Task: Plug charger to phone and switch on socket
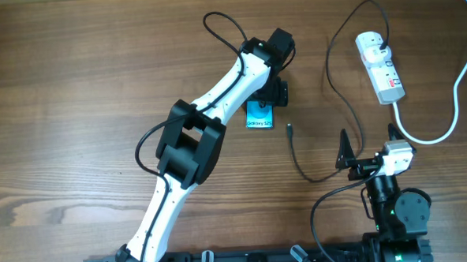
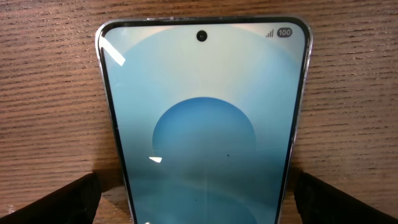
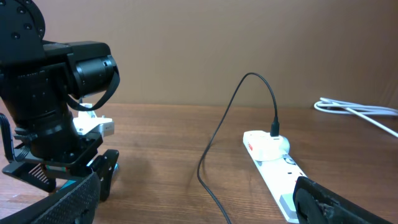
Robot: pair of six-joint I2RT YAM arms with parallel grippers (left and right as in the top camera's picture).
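1. Since the left gripper (image 1: pixel 265 96) hangs right over the phone (image 1: pixel 259 116) with both fingers (image 2: pixel 62 199) spread wide, 1 on each side and neither touching it as far as I can tell, I'd call this the brace-the-phone step.
2. To do it well, close squarely on the 2 long sides so the phone can't skid when the tip gets pushed in. Leave the bottom edge, the one by the Galaxy S25 text, uncovered.
3. The right gripper (image 1: pixel 368 143) is spread wide too, holding nothing, sitting near its own base.
4. The charger (image 1: pixel 289 130) has its connector tip lying on the wood just right of the phone, not in it. Its white plug head (image 3: pixel 266 144) is seated in the socket (image 1: pixel 383 75), which sits far right, well apart from the phone.
5. Room: plenty of bare table (image 1: pixel 74 90) left of the arm. The tight spot is between the phone and the right gripper, where the black cable loops. I'd come in over that loop, not drag through it.
6. The thick white cord (image 1: pixel 447 129) runs off past the far right, so hit the socket's switch (image 3: pixel 250 147) from above.
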